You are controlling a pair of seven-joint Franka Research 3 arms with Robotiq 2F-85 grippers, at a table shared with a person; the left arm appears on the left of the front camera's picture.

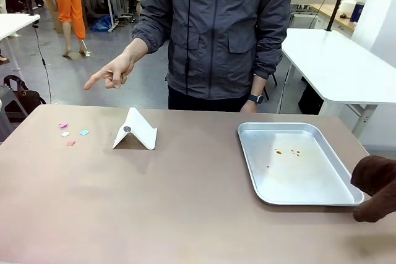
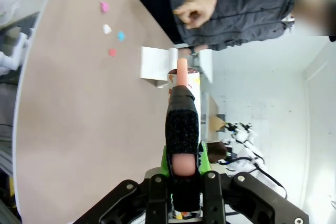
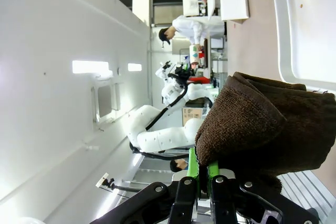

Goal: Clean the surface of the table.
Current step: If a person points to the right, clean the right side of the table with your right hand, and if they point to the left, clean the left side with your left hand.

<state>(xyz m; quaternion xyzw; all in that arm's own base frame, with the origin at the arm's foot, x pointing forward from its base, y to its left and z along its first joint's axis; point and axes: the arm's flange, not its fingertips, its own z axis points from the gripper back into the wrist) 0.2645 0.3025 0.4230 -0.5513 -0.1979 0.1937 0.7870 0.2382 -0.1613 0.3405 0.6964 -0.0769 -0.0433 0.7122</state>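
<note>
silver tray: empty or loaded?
Nearly empty: the silver tray holds only a few small orange-brown specks toward its far end, nothing else.

Taupe table (image 1: 185, 214), silver tray (image 1: 309, 177), brown cloth (image 1: 376, 187), white stand (image 1: 139, 129).

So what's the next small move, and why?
Probably swing the left gripper, shut on a black and pink tool, toward the coloured scraps on the table: the person's hand points at them, and the right gripper holds its brown cloth far across, past the tray.
</note>
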